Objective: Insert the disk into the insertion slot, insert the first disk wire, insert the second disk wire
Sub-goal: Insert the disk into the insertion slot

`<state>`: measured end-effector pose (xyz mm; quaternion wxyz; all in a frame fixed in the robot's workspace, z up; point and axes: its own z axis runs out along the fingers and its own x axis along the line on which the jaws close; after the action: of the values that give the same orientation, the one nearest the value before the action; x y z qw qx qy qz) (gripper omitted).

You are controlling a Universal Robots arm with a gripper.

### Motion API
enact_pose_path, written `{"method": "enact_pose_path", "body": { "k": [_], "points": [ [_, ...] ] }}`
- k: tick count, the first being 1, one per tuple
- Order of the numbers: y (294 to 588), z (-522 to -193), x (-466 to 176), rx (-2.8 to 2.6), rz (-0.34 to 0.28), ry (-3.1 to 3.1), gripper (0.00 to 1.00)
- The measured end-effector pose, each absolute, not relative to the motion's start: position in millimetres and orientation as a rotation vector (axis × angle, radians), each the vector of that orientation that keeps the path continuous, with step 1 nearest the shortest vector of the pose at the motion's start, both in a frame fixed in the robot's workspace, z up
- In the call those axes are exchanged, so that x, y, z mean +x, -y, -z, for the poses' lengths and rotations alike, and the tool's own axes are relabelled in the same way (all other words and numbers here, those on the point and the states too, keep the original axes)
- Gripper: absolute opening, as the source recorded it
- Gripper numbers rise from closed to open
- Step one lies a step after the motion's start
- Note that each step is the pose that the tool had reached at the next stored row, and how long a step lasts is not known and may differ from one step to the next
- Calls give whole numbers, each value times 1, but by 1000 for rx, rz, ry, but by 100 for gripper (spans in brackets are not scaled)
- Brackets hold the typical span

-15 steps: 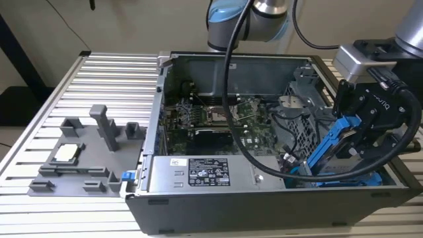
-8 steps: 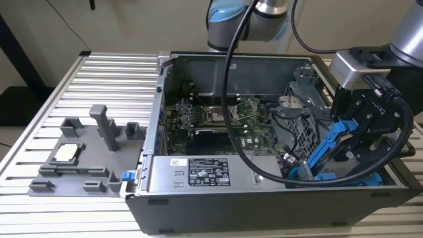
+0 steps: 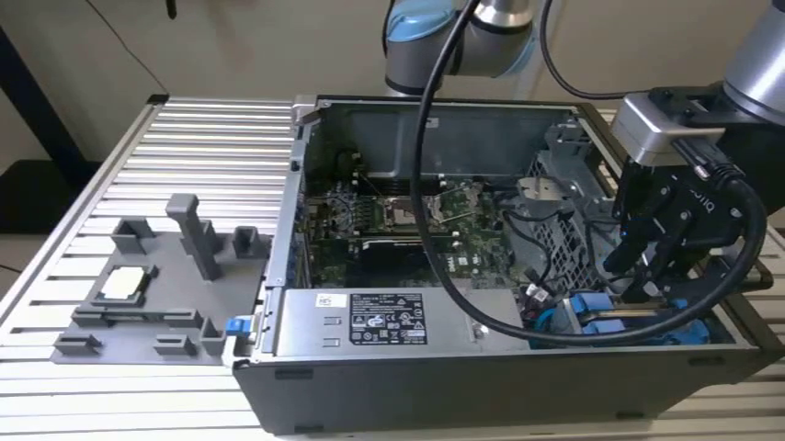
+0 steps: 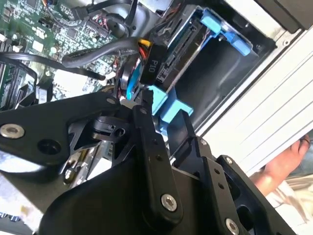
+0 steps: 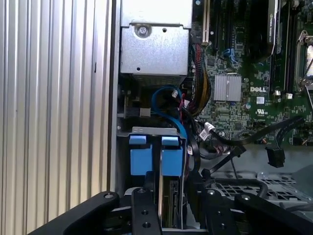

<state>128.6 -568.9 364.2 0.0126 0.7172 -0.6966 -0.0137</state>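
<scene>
In the exterior view my black gripper (image 3: pixel 650 285) hangs over the case's near corner at that view's right. There the disk (image 3: pixel 595 308), in its bright blue carrier, sits in the dark grey insertion slot (image 3: pixel 723 342). In the second wrist view the gripper (image 4: pixel 166 105) is right at a blue carrier tab (image 4: pixel 168 110). A black wire connector (image 4: pixel 149 66) sits against the end of the disk (image 4: pixel 183 44). A blue wire (image 4: pixel 128 81) runs down toward the gripper tip. In the first wrist view the blue wire (image 5: pixel 168 105) loops above the blue tabs (image 5: pixel 142 159), and the disk's edge (image 5: pixel 168 200) lies at the gripper (image 5: pixel 173 208).
The open computer case (image 3: pixel 294 276) stands on a slatted metal table (image 3: pixel 209 147), with the motherboard (image 3: pixel 405 220) and the power supply (image 3: pixel 368 322) inside. A grey fixture (image 3: pixel 135 294) lies on the exterior view's left. A person's hand (image 4: pixel 286 164) shows beyond the case wall.
</scene>
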Motion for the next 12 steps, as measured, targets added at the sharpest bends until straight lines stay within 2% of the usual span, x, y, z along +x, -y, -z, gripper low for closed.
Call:
{"method": "enact_pose_path", "body": {
  "k": [12],
  "points": [
    [569,-394,129,2234,41,2171,40]
  ]
}}
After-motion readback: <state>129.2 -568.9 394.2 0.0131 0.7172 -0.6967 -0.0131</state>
